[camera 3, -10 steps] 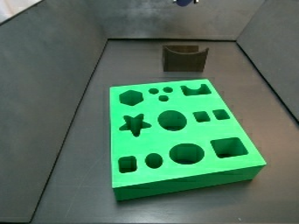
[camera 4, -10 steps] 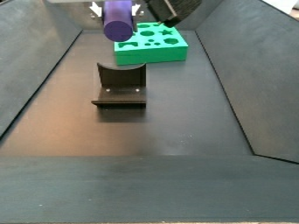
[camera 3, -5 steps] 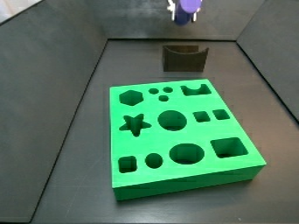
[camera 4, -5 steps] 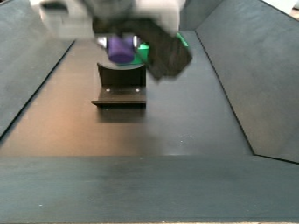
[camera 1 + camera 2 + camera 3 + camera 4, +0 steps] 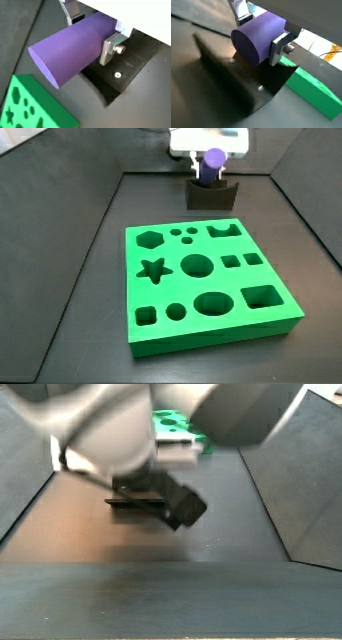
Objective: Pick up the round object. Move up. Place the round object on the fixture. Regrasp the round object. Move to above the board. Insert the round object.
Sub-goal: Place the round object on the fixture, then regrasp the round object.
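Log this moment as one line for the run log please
pincer: shut on round object | position: just above fixture | board: holes empty | step: placing on fixture

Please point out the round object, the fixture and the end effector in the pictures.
round object (image 5: 67, 52), wrist view: its curved side.
fixture (image 5: 211, 196), side view: its front face.
end effector (image 5: 261, 32), wrist view: between the fingers, shut on the round object.
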